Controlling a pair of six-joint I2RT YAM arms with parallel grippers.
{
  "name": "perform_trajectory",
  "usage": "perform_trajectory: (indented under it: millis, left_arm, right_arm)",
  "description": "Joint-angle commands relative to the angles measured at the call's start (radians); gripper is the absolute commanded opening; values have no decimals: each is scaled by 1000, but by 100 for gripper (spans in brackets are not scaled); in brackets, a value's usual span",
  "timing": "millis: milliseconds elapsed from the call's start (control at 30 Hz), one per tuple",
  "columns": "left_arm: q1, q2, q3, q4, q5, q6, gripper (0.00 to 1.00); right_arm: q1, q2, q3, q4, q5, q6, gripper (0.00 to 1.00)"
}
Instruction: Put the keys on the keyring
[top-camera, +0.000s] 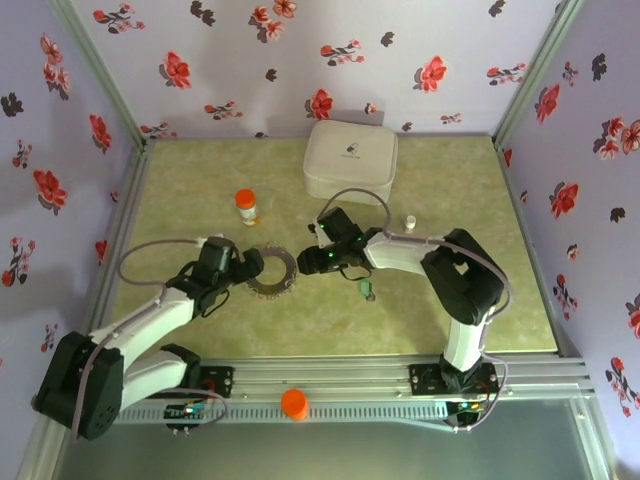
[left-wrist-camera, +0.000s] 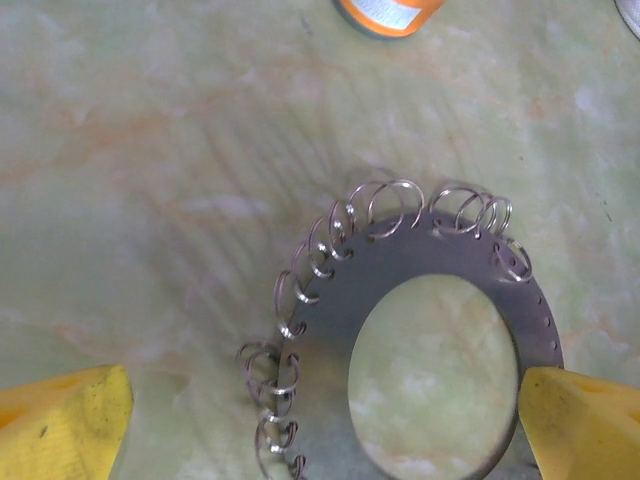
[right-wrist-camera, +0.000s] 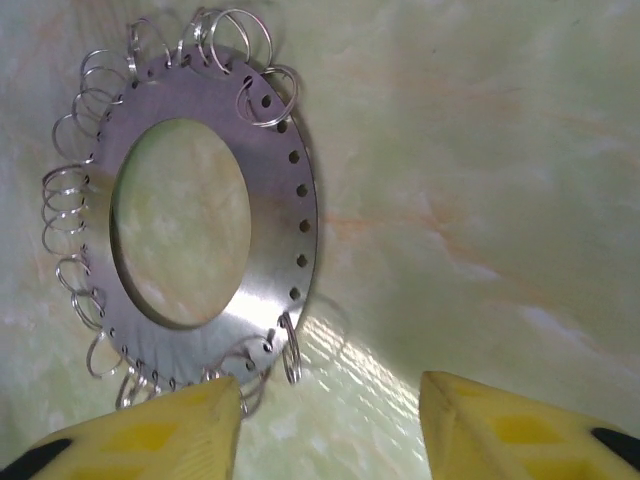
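The keyring (top-camera: 272, 272) is a flat grey metal plate ring with several small wire split rings hooked through holes along its rim. It lies flat on the table between both arms. My left gripper (top-camera: 250, 266) stands open over it, and the plate (left-wrist-camera: 400, 250) spans most of the gap between the yellow fingers (left-wrist-camera: 60, 420). My right gripper (right-wrist-camera: 330, 400) is open at the opposite rim (right-wrist-camera: 282, 200); one finger (right-wrist-camera: 170, 430) covers the plate's edge, and a single split ring (right-wrist-camera: 291, 352) sticks out between the fingers. A green-headed key (top-camera: 366, 290) lies to the right, under the right arm.
A white zip case (top-camera: 350, 160) sits at the back. An orange-capped bottle (top-camera: 246, 206) stands behind the left gripper, and a small white vial (top-camera: 409, 221) stands behind the right arm. An orange knob (top-camera: 294, 403) sits on the front rail. Flowered walls enclose the table.
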Motion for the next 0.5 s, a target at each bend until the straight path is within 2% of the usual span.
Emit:
perform_trajectory:
  millis: [0,233,467]
  left_arm:
    - [-5,-45,-29,-28,-8,-40,99]
    - [-5,-81,-49,-30,-17,-33,99]
    - [-5,-116,-70,-29,-27,-48,99]
  right_arm:
    - [12,37,30,38,-69,48,47]
    - [20,82,49,49,-89,52,39]
    - [22,111,72,40,-110,42,21]
